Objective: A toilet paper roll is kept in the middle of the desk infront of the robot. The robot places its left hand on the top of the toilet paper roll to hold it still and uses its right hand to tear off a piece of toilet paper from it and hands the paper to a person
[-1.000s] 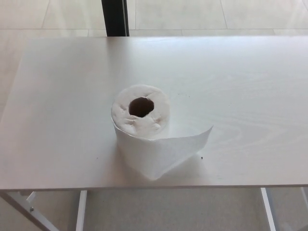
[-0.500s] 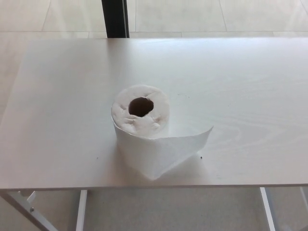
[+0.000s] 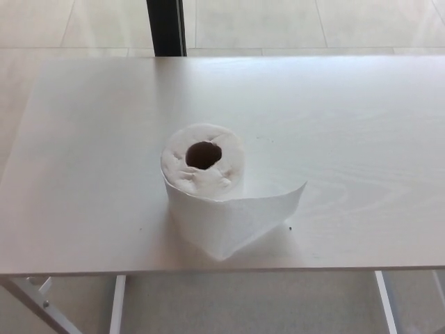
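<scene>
Since neither robot hand shows anywhere in the head view, I can't tell whether either is open, closed or holding anything, so which one is nearer the roll is anybody's guess. The toilet paper roll (image 3: 203, 163) stands on end about mid-surface (image 3: 361, 125), a bit toward the near edge, its core hole facing straight up, so its long axis is vertical and its flat top is bare. A loose tail (image 3: 268, 205) peels off the front and curls out to the robot's right, with its free end standing up off the surface. That puts the tail on the right hand's side, the top open to a left hand coming from the other side. It looks like one unbroken strip, though white on white hides any perforations. Compared with a second ago, roll and tail sit the same; only the whole picture has drifted very slightly, so that's the camera.
</scene>
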Tool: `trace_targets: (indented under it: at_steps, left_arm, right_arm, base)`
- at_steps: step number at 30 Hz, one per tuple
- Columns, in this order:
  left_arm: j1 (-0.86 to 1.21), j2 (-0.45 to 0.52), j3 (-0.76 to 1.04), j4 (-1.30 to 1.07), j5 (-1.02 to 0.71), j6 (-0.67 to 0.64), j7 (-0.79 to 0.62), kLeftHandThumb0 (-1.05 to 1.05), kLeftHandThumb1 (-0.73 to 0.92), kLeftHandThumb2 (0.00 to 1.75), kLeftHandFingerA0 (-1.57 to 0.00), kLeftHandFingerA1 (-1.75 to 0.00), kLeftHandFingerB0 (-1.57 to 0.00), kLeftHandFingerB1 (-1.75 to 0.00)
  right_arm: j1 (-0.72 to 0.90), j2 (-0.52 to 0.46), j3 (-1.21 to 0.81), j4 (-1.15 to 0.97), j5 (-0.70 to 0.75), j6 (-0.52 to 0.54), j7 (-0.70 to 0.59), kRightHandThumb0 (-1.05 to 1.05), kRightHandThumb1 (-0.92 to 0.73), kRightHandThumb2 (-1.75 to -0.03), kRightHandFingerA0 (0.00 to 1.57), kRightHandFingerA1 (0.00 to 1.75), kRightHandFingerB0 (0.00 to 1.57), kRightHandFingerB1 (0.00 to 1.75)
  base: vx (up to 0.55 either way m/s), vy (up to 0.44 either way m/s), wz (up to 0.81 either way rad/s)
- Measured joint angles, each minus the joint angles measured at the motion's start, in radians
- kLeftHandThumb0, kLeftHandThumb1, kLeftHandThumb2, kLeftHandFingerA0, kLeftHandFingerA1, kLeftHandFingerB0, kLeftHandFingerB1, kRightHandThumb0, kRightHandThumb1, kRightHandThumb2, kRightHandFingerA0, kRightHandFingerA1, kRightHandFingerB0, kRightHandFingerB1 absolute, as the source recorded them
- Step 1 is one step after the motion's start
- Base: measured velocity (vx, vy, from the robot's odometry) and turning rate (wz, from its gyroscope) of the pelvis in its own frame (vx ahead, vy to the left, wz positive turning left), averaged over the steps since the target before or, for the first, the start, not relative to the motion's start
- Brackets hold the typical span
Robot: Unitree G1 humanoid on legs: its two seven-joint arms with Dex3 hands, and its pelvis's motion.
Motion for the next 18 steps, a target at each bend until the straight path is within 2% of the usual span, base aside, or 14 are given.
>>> trace_targets:
  at_steps: [7, 18]
  left_arm:
    - [0.001, 0.039, -0.007, 0.028, -0.086, -0.042, -0.009, -0.68, 0.89, 0.78, 0.0, -0.83, -0.01, -0.19]
    - [0.023, 0.049, -0.043, 0.053, -0.162, -0.08, -0.008, -0.68, 0.89, 0.78, 0.0, -0.83, -0.01, -0.19]
  right_arm:
    - [-0.012, 0.0, 0.005, 0.039, 0.066, -0.076, -0.022, -0.49, -0.66, -0.61, 0.0, 0.61, 0.22, 0.48]
    - [-0.014, -0.003, 0.047, 0.063, 0.121, -0.124, -0.045, -0.49, -0.66, -0.61, 0.0, 0.61, 0.22, 0.48]
  base:
    - [0.0, 0.0, 0.0]
    - [0.0, 0.0, 0.0]
